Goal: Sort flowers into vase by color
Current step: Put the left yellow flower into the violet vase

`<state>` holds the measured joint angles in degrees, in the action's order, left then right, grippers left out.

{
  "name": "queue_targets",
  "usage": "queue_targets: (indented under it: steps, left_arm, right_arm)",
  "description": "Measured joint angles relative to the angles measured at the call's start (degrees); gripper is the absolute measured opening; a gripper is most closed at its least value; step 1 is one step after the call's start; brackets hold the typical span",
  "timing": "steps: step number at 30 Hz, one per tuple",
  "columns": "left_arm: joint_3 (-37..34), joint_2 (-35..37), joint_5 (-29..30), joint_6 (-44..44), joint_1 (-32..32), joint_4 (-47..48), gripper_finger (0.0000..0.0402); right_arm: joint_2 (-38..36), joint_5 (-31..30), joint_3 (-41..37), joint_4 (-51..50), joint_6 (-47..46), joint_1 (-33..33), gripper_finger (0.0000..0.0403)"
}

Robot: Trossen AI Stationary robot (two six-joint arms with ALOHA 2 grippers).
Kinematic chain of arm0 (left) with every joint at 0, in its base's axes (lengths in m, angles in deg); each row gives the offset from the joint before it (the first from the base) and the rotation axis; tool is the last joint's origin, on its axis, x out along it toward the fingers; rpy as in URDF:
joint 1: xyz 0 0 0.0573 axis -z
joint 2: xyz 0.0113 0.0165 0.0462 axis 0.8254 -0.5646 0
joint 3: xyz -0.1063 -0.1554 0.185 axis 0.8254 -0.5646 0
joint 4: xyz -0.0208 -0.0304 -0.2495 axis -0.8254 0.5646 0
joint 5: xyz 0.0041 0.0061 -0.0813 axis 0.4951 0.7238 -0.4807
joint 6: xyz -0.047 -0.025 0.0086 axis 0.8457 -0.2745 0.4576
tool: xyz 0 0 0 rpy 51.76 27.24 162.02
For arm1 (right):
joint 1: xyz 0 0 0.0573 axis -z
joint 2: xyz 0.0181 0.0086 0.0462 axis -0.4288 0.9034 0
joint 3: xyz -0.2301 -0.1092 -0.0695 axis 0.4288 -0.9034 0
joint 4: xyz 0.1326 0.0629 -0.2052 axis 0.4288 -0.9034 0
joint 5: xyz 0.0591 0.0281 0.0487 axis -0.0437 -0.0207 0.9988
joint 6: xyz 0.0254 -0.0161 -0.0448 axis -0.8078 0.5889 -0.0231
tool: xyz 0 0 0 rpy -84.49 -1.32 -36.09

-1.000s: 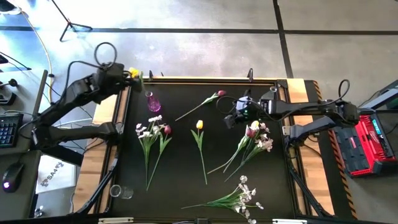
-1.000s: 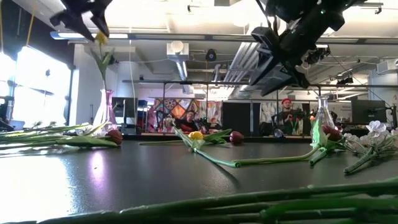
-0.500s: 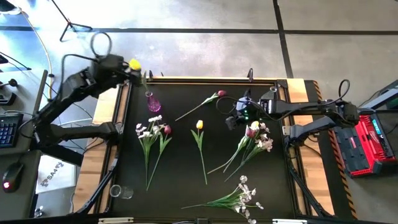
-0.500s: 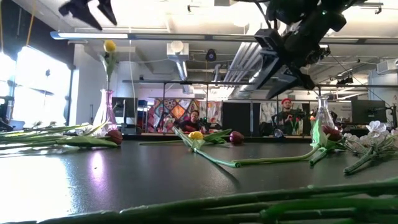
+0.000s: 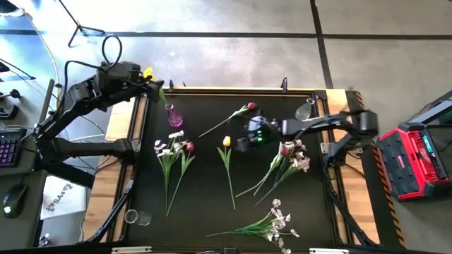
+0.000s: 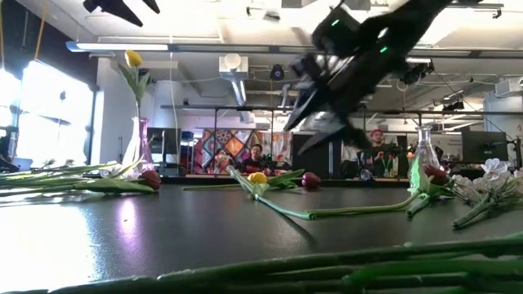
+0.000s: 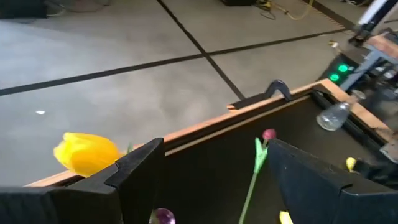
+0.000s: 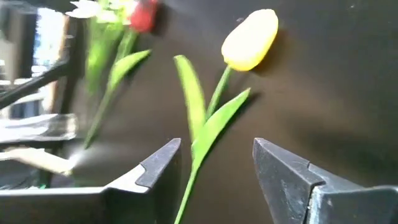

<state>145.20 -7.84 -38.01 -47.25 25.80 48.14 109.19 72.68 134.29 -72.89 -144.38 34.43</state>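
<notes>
A yellow tulip [image 6: 133,59] stands upright with its stem in the pink vase [image 6: 140,144] near the table's far left corner. My left gripper [image 7: 214,149] is open above it [image 6: 122,6], touching nothing; the bloom [image 7: 87,152] shows beside one finger. My right gripper [image 8: 214,163] is open above mid-table [image 5: 245,138], close to a second yellow tulip [image 5: 227,141] lying flat; its fingers stand on either side of that tulip's stem [image 8: 214,118], above it. A dark red tulip [image 5: 251,106] lies farther back.
A clear glass vase [image 5: 304,110] stands near the far right. White sprays with a red tulip [image 5: 173,149] lie at the left, a mixed bunch [image 5: 286,159] at the right, and a white spray [image 5: 270,224] near the front. A small glass [image 5: 138,217] sits at the near left.
My left gripper let go of the yellow tulip, which now stands alone in the pink vase, and rose and drew back toward the far left. My right gripper swung from the table's right toward its left and came lower, over the yellow tulip lying mid-table.
</notes>
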Motion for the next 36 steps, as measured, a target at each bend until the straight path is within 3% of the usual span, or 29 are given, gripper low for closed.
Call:
queue_targets:
  steps: [7,14,20,25,28,31,36]
  left_arm:
    - [0.0,-1.7,-0.4,0.4,6.9,-0.1,0.0273]
    - [0.0,-5.2,-0.4,1.2,13.1,-1.1,0.0273]
    - [0.0,-9.0,-0.5,1.2,16.7,-1.3,0.0273]
    - [0.0,-11.9,-1.2,1.2,18.6,-2.0,0.0273]
    - [0.0,-13.6,-4.9,0.9,19.5,-2.5,0.0273]
    - [0.0,-14.8,-7.8,0.2,20.2,-2.5,0.0273]
    - [0.0,-14.9,-8.0,0.1,21.0,-3.8,0.0273]
  right_arm:
    - [13.0,-0.3,11.1,-3.2,4.8,0.3,0.0188]
    - [18.9,0.3,17.6,-6.5,5.7,-0.9,0.0184]
    - [22.2,-0.6,18.6,-6.1,5.9,-0.3,0.0136]
    - [22.7,-0.2,18.6,-6.5,6.7,0.4,0.006]
    - [21.8,-0.2,18.5,-6.5,7.7,0.4,0.0011]
    - [19.6,-0.7,18.4,-6.1,8.0,0.4,0.0014]
    - [14.0,-2.7,18.4,-1.8,9.9,0.2,0.0004]
